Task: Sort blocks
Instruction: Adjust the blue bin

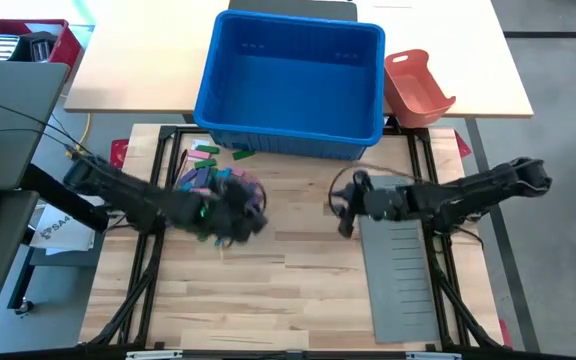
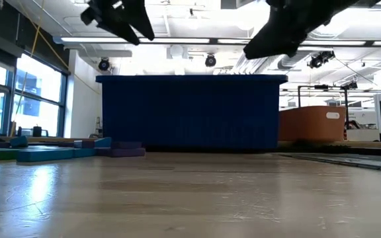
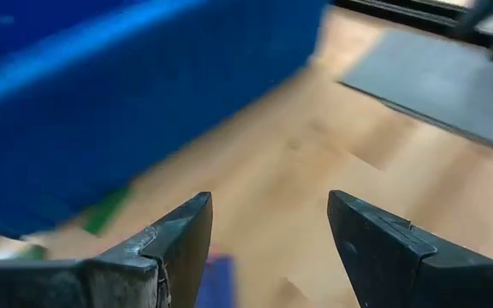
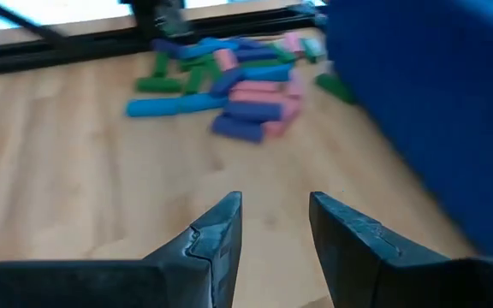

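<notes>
My left claw (image 1: 230, 222) hangs spread and empty over the blocks (image 1: 213, 182), heaped left of centre in the high view, just below the blue bin (image 1: 290, 78). My right claw (image 1: 346, 205) waits mid-frame, part-spread, gripping nothing. Risk: coming down into that tangle (pieces overlap) I could pinch two or scatter them. The bin wall sits close, so I might bump it.

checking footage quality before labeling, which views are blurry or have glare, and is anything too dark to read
Left wrist view: the blue bin is smeared with blur, though the open left gripper is sharp. Right wrist view: the blocks are soft but colours readable, bin edge blurred. Low view: ceiling lights glare, leaving the bin front and both arms as dark silhouettes, with sheen on the table. High view: evenly lit.
</notes>
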### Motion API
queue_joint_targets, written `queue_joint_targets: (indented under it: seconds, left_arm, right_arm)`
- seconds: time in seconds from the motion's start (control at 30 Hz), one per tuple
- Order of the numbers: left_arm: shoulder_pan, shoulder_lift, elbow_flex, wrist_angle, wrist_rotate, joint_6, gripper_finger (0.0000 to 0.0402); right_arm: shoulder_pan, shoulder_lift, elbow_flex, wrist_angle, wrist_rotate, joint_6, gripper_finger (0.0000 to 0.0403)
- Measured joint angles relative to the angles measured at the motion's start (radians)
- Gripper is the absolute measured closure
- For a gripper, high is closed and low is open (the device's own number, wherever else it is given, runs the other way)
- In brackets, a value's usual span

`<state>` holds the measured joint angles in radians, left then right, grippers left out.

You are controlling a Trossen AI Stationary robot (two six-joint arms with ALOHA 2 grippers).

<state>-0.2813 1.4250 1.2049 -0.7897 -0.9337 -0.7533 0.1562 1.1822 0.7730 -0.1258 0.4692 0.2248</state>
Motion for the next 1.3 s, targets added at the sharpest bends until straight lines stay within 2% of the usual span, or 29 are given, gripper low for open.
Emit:
queue_joint_targets:
  seconds: [0.17,0.3,0.5,0.67,0.83,1.03,1.13,1.3]
  left_arm:
    - [0.247,-0.112,0.000,0.029,0.124,0.187,0.0174]
    - [0.459,-0.193,0.002,0.102,0.182,0.322,0.0174]
    - [0.730,-0.226,0.001,0.193,0.316,0.424,0.0174]
    - [0.916,-0.214,0.001,0.221,0.454,0.478,0.0172]
    - [1.093,-0.174,0.020,0.203,0.589,0.512,0.0147]
    - [1.220,-0.076,0.108,0.179,0.678,0.539,0.0105]
    - [1.245,-0.024,0.134,0.167,0.718,0.539,0.0093]
    - [1.266,0.043,0.143,0.169,0.721,0.546,0.0090]
  right_arm:
    - [-0.155,-0.007,0.177,-0.187,-0.002,-0.114,0.0269]
    - [-0.299,-0.004,0.362,-0.380,0.016,-0.161,0.0264]
    - [-0.526,-0.004,0.570,-0.558,0.016,-0.192,0.0202]
    - [-0.725,-0.003,0.611,-0.592,-0.111,-0.158,0.0141]
    - [-0.899,0.055,0.598,-0.608,-0.200,-0.136,0.0103]
    - [-1.026,0.174,0.598,-0.592,-0.204,-0.112,0.0084]
    - [-1.073,0.231,0.597,-0.589,-0.204,-0.070,0.0084]
    - [-1.114,0.307,0.597,-0.588,-0.220,-0.049,0.0084]
